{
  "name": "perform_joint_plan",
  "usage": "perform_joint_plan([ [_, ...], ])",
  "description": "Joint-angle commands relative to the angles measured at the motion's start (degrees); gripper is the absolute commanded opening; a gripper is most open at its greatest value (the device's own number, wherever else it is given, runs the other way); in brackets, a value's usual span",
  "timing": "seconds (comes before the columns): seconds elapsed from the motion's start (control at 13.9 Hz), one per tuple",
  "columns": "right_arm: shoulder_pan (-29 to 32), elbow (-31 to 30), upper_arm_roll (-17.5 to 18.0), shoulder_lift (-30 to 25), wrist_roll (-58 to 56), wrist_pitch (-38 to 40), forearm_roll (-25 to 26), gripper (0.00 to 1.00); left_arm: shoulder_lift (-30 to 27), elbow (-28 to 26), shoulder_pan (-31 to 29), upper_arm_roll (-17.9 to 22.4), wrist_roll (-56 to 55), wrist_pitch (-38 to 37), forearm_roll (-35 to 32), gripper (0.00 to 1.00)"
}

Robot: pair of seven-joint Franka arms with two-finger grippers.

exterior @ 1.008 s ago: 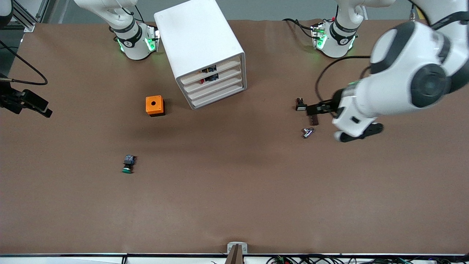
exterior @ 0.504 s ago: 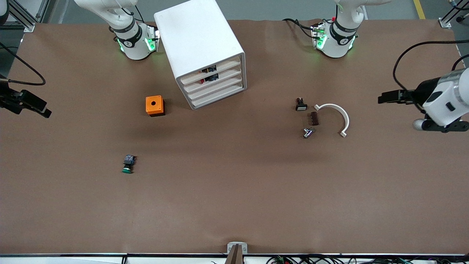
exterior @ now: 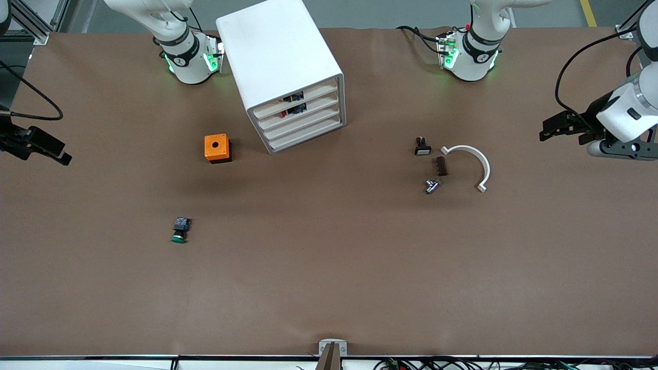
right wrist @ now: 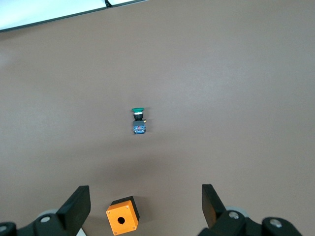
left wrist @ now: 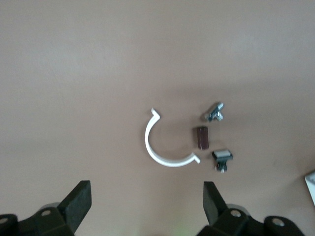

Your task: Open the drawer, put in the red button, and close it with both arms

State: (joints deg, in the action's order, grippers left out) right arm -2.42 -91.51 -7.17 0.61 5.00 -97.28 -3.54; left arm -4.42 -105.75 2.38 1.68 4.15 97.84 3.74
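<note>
The red button (exterior: 294, 109) seems to lie inside the drawer (exterior: 313, 107), 2nd from the top and apparently pushed in (judged done), with the left gripper (exterior: 546, 129) and right gripper (exterior: 66, 154) both spread empty, well apart at either table end.

glossy white arms (exterior: 624, 110) — black joint bands, black fingers (left wrist: 78, 199), green-lit bases (exterior: 470, 56)

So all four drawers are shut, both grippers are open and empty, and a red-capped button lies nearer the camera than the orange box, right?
Not quite: the button nearer the camera than the orange box has a green cap, as the right wrist view shows. Drawers shut; left gripper and right gripper open and empty.
</note>
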Motion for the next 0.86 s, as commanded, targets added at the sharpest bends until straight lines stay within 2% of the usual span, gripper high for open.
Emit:
perform_joint_plan([
  [0.0, 1.2, 0.6, 0.8, 0.4, -0.8, 0.7, -1.0, 1.00, -1.0, 2.1, 0.2, -1.5, -2.6, 1.6, -1.5, 1.00],
  [0.14, 1.2, 0.6, 0.8, 0.4, -0.8, 0.7, -1.0, 1.00, -1.0, 5.4, 0.1, -1.7, -2.7, 0.5, -1.5, 1.00],
  [0.36, 1.1, 0.6, 0.8, 0.4, -0.9, 0.7, -0.9, 1.00, -0.9, 10.0, 0.0, -1.7, -4.3, -6.0, -1.5, 1.00],
  [0.5, 0.9, 0.6, 0.8, 0.4, -4.9, 0.7, -0.3, 1.00, -0.9, 11.1, -0.1, -1.7, -4.9, -6.4, -1.4, 1.00],
  [0.79, 0.8, 0.6, 0.8, 0.4, -5.7, 0.8, 0.6, 1.00, -0.9, 12.0, 0.3, -1.7, -4.8, -7.1, -1.4, 1.00],
])
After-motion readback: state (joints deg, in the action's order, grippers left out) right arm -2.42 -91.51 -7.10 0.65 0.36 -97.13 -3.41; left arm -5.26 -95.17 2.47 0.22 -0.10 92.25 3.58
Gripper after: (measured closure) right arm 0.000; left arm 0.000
